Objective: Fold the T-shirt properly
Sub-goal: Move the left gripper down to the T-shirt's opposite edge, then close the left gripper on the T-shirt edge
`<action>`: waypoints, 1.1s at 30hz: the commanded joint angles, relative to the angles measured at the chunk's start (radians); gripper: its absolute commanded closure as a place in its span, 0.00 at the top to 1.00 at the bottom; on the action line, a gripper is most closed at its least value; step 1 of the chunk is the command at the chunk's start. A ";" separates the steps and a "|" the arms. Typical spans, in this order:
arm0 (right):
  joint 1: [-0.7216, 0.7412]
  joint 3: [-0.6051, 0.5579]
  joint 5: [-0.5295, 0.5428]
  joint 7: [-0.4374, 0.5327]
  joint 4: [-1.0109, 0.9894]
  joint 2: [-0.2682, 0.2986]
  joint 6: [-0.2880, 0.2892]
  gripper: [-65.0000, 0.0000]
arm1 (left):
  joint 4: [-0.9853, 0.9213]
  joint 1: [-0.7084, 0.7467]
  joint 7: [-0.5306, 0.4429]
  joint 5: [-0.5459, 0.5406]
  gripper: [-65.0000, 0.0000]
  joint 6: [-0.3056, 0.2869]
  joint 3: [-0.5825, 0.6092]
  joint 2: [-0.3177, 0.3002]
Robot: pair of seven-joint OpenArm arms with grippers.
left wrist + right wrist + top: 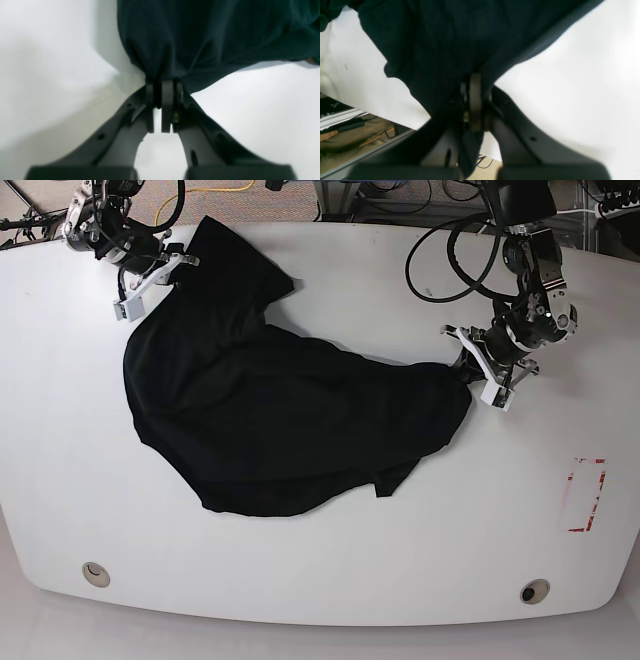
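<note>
The black T-shirt [280, 415] lies crumpled and spread across the middle of the white table [330, 570]. My left gripper [462, 367] is at the shirt's right edge, shut on a bunched corner of the cloth [175, 45]; in the left wrist view its fingertips [162, 83] pinch the fabric well above the table. My right gripper [172, 262] is at the shirt's far left corner, shut on the cloth; in the right wrist view the fabric [440, 42] drapes over the closed gripper [475, 82] and hangs below it.
A red rectangular outline [585, 495] is marked on the table at the right. Round holes [96, 573] [533, 591] sit near the front edge. Cables [450, 250] trail from the left arm at the back. The table's edge [382, 145] shows in the right wrist view.
</note>
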 commanded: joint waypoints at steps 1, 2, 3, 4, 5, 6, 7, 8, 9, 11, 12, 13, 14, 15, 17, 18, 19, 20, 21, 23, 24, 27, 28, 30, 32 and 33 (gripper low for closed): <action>0.002 0.004 0.020 0.007 0.019 0.011 0.003 0.00 | 0.029 -0.021 0.001 -0.003 0.00 -0.001 -0.012 -0.011; 0.003 0.004 0.019 0.007 0.020 0.012 0.003 0.00 | 0.032 -0.023 0.003 -0.002 0.00 -0.001 -0.015 -0.012; 0.003 0.004 0.019 0.007 0.020 0.012 0.002 0.00 | 0.035 -0.025 0.004 -0.002 0.00 -0.001 -0.017 -0.014; 0.004 0.004 0.019 0.007 0.021 0.012 0.002 0.00 | 0.039 -0.026 0.007 -0.001 0.00 -0.001 -0.020 -0.014; 0.005 0.003 0.019 0.008 0.022 0.012 0.001 0.00 | 0.044 -0.028 0.010 0.000 0.00 -0.001 -0.023 -0.015; 0.006 0.003 0.019 0.007 0.023 0.013 0.001 0.00 | 0.048 -0.029 0.013 0.001 0.00 -0.001 -0.025 -0.017; 0.007 0.003 0.019 0.007 0.024 0.013 0.002 0.00 | 0.053 -0.030 0.016 0.001 0.00 -0.001 -0.027 -0.019; 0.008 0.003 0.019 0.006 0.024 0.013 0.001 0.00 | 0.058 -0.030 0.019 0.002 0.00 -0.001 -0.028 -0.021; 0.009 0.003 0.019 0.006 0.025 0.013 0.001 0.00 | 0.063 -0.030 0.021 0.003 0.00 -0.001 -0.029 -0.024; 0.011 0.003 0.018 0.004 0.028 0.012 0.003 0.00 | 0.074 -0.024 0.031 0.015 0.00 -0.001 -0.028 -0.027; 0.012 0.003 0.019 0.003 0.029 0.012 0.003 0.00 | 0.080 -0.023 0.036 0.017 0.00 -0.001 -0.028 -0.029; 0.013 0.004 0.019 0.003 0.031 0.012 0.003 0.00 | 0.087 -0.022 0.041 0.019 0.00 -0.001 -0.029 -0.030; 0.014 0.004 0.019 0.002 0.031 0.012 0.002 0.00 | 0.094 -0.020 0.046 0.021 0.00 -0.001 -0.030 -0.031; 0.015 0.004 0.018 0.002 0.032 0.012 0.002 0.00 | 0.102 -0.018 0.051 0.022 0.00 -0.001 -0.032 -0.033; 0.019 0.004 0.018 0.003 0.035 0.013 0.002 0.00 | 0.118 -0.017 0.059 0.026 0.00 -0.001 -0.033 -0.033; 0.021 0.004 0.017 0.003 0.037 0.013 0.002 0.00 | 0.126 -0.018 0.067 0.028 0.00 -0.001 -0.035 -0.032; 0.024 0.005 0.017 0.003 0.040 0.014 0.002 0.00 | 0.134 -0.018 0.074 0.030 0.00 -0.001 -0.036 -0.032; 0.026 0.005 0.018 0.002 0.042 0.014 0.003 0.00 | 0.143 -0.019 0.081 0.031 0.00 -0.001 -0.038 -0.031; 0.028 0.005 0.018 0.002 0.044 0.015 0.003 0.00 | 0.153 -0.020 0.088 0.033 0.00 -0.001 -0.039 -0.029; 0.050 0.004 0.030 0.000 0.040 0.016 0.000 0.00 | 0.175 -0.029 0.105 0.029 0.00 -0.001 -0.039 -0.025; 0.054 0.005 0.029 0.000 0.043 0.017 0.000 0.00 | 0.185 -0.030 0.112 0.030 0.00 -0.001 -0.039 -0.025; 0.065 0.007 0.028 -0.001 0.053 0.021 0.001 0.00 | 0.214 -0.037 0.131 0.032 0.00 -0.001 -0.041 -0.021; 0.070 0.008 0.028 -0.001 0.057 0.023 0.001 0.00 | 0.225 -0.039 0.136 0.033 0.00 -0.001 -0.041 -0.020; 0.080 0.011 0.028 -0.003 0.063 0.029 0.001 0.00 | 0.244 -0.044 0.145 0.034 0.00 -0.001 -0.042 -0.017; 0.101 0.024 0.031 -0.004 0.065 0.049 0.001 0.00 | 0.281 -0.048 0.163 0.036 0.00 -0.001 -0.042 -0.013; 0.115 0.034 0.034 -0.005 0.065 0.065 0.000 0.00 | 0.309 -0.050 0.176 0.036 0.00 -0.001 -0.041 -0.011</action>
